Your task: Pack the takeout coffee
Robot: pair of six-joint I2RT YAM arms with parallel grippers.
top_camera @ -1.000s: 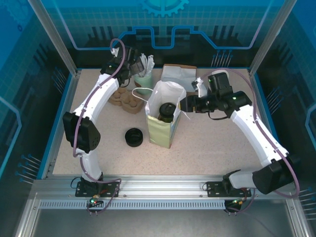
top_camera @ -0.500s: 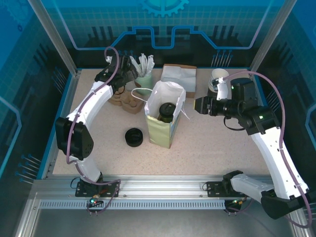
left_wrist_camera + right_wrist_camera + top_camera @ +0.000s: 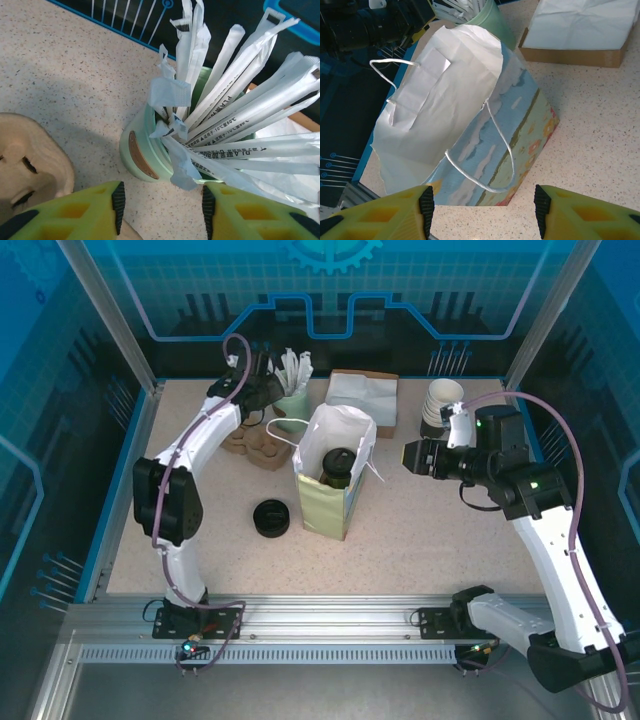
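The coffee (image 3: 338, 466) stands upright inside the paper bag (image 3: 326, 506) at mid-table, its black lid showing through the open mouth. Within the last second the right gripper (image 3: 407, 457) has backed off to the right of the bag's rim. Its jaws are part open and empty, so the drop-off looks done. The left gripper (image 3: 163, 205), also part open and empty, hovers far left over the cup of straws (image 3: 142, 155). Bare table (image 3: 430, 530) lies right of the bag and nearer. The stack of lids (image 3: 271, 518) sits near-left, and the napkin box (image 3: 362, 398) is behind the bag.

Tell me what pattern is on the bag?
The bag shows blue sky, white clouds and greenish ground; right wrist view.
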